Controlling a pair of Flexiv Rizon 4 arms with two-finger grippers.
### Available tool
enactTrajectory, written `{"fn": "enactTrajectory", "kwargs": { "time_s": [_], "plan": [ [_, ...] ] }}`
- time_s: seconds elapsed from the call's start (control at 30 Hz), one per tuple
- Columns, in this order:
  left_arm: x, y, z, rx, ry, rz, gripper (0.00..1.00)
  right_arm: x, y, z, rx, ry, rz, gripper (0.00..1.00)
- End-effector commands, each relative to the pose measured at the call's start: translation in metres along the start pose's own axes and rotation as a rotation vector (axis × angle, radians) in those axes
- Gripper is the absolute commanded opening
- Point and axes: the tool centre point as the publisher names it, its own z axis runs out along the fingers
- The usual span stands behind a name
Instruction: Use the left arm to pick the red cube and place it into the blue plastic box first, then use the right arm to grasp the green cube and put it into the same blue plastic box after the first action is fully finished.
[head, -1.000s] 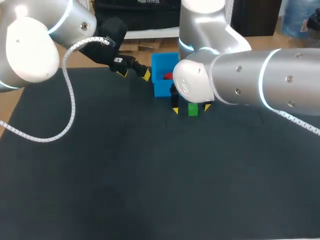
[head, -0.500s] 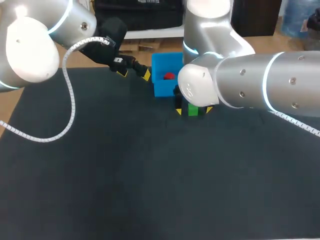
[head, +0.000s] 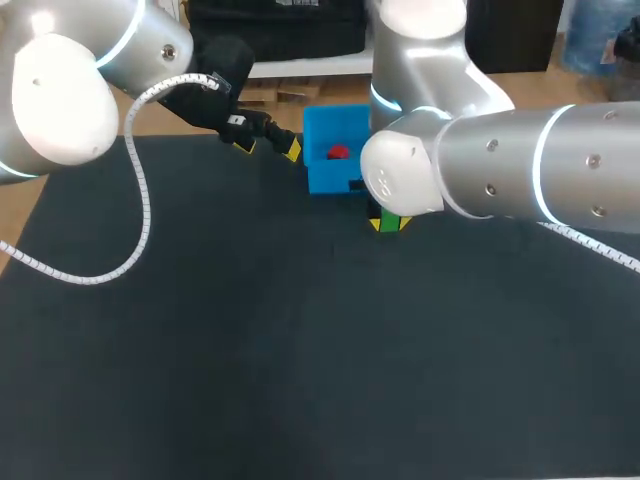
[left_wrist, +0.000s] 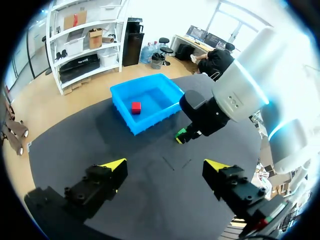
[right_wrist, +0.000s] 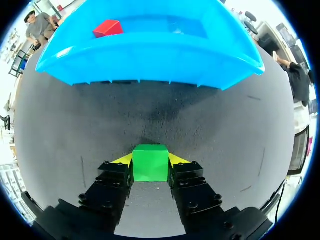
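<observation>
The green cube rests on the black table just in front of the blue plastic box. My right gripper is shut on it, one yellow tip pressed against each side. From the head view only a sliver of the green cube shows under my right arm. The red cube lies inside the blue box. My left gripper hovers open and empty, just left of the box. Its wrist view looks down on the box, the red cube and the green cube.
The dark mat covers the table in front of the box. My bulky right arm reaches across its back right part.
My right gripper's fingers have come together onto the green cube, and its arm has settled slightly right over it. The left arm has stayed where it was.
</observation>
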Motion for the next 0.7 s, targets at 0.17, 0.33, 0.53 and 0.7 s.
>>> {"fn": "enactTrajectory", "kwargs": {
  "time_s": [0.17,0.33,0.53,0.7],
  "plan": [
    [0.000,-0.001,0.000,-0.003,0.002,-0.001,1.00,0.005,-0.002,-0.004,0.012,0.002,-0.002,0.00],
    [0.000,-0.001,0.000,-0.003,0.002,-0.001,1.00,0.006,-0.007,-0.011,0.022,0.005,0.000,0.00],
    [0.000,-0.001,0.000,-0.003,0.002,-0.001,1.00,0.005,-0.012,-0.021,0.031,0.001,0.003,0.00],
    [0.000,-0.001,0.000,-0.003,0.002,-0.001,1.00,0.005,-0.014,-0.027,0.033,-0.006,0.003,0.00]
  ]
}}
